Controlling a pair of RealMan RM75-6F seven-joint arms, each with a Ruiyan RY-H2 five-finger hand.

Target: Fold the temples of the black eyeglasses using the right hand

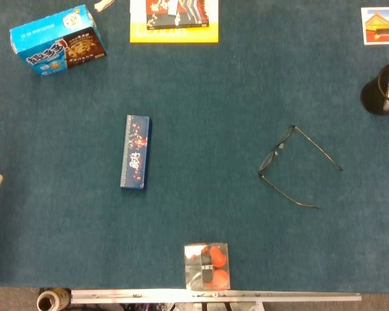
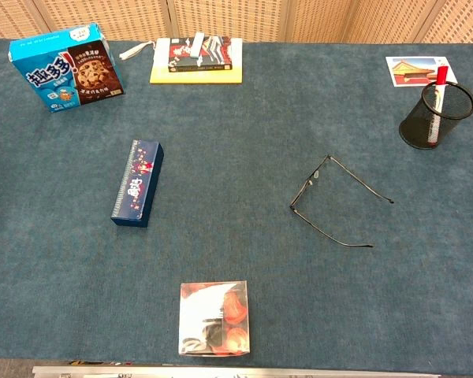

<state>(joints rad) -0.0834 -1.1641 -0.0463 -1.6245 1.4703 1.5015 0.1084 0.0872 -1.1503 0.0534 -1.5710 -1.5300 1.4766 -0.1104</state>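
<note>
Lying unfolded, eyeglasses [image 1: 292,166], no hand near.

Office-like desk: blue felt table [image 2: 299,102], mesh pen holder [image 2: 435,118].

Both pictures are bright and evenly lit. The light seems to come from above, because the shadows are small and soft. The long dark blue box [image 1: 135,152] has a thin dark shadow along its edge, and the black mesh pen cup [image 2: 436,116] has a little shadow at its base. The thin black eyeglasses [image 2: 331,201] make almost no shadow on the blue cloth table [image 2: 244,134]. The clear plastic box with orange things inside [image 2: 214,318] has white shine on its top in the chest view. The head view looks a bit grainy and soft. The chest view is sharper. The table edges look straight, not bent.
</note>
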